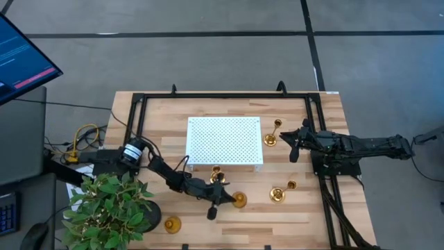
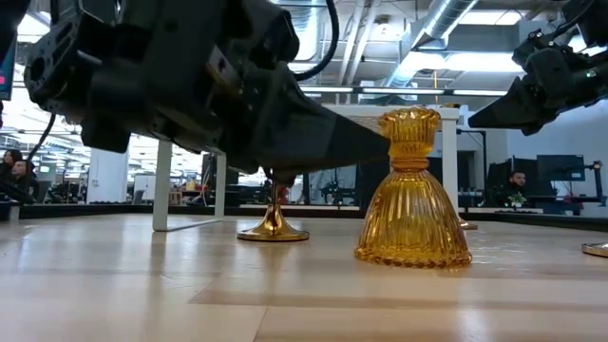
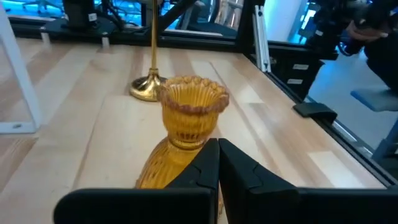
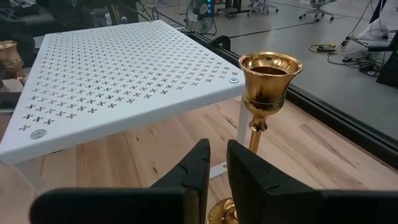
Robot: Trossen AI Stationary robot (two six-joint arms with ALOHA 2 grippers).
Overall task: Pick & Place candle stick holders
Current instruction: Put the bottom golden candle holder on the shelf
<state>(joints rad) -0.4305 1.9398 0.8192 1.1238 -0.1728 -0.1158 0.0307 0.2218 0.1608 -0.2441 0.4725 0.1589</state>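
Amber holder (image 3: 186,124) sits right off the left gripper (image 3: 217,163), fingers pinched together, empty. Ribbed glass by the look: slick, breakable, so the narrow neck seems safest. Right gripper (image 4: 216,163), nearly closed, empty, faces a brass holder (image 4: 264,93) beside the tray (image 4: 118,68).

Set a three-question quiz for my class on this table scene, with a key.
1. True or false: the left gripper, just left of the amber ribbed holder, has its jaws shut.
2. What stands just ahead of the right gripper? A) a gold stemmed holder; B) a blue mug; C) a red candle.
3. Fill in: the number of holders on top of the white perforated tray is ___.
Key: 1 true; 2 A; 3 zero.
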